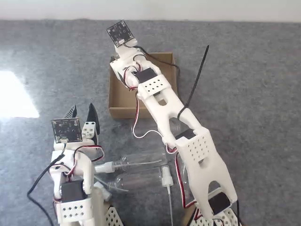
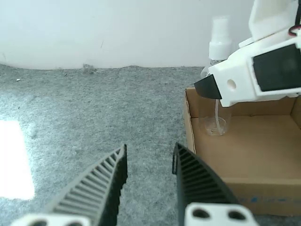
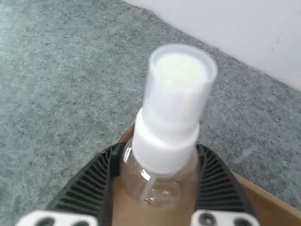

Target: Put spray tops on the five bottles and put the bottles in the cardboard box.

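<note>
My right gripper (image 3: 157, 162) is shut on a clear bottle (image 3: 160, 186) that carries a white spray top (image 3: 176, 89). In the left wrist view the bottle (image 2: 217, 110) stands upright, its base at the floor of the cardboard box (image 2: 244, 155) near a far corner, with the right gripper (image 2: 209, 88) round its upper part. From above, the right gripper (image 1: 117, 60) hangs over the box (image 1: 123, 101). My left gripper (image 1: 82, 113) is open and holds nothing, beside the box's near left corner. Two clear bottles (image 1: 138, 161) (image 1: 141, 180) lie on the table between the arm bases.
A loose white spray top (image 1: 165, 176) with its tube lies beside the lying bottles. Another clear bottle (image 1: 176, 127) lies partly under the right arm (image 1: 188, 136). Grey carpet (image 1: 42, 61) is open to the left of the box.
</note>
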{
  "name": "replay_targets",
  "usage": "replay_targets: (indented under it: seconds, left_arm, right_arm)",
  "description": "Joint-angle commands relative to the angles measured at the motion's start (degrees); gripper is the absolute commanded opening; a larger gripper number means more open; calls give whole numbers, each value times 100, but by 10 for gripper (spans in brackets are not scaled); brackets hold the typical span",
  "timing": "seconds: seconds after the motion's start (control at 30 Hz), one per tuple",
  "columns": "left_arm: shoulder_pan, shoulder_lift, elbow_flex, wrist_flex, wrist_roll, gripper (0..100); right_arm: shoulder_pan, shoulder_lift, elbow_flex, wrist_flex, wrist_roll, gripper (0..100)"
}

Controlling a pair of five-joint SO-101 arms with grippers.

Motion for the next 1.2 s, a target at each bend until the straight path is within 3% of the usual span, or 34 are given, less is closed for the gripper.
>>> replay_targets:
  seconds: [0.0,0.3,0.53,1.17]
  left_arm:
    - [-26,-88,-40,-70,-35,152]
    - [-26,-88,-40,-70,-35,152]
    - [-26,-88,-40,-70,-35,152]
    - [-26,-79,-40,-70,-35,152]
  right_arm:
    - [-92,-75,-176,-48,141,116]
    - [-92,57,-158,-48,158,127]
    - [-154,84,-149,-4,132,296]
    - [-277,40,-149,-4,26,301]
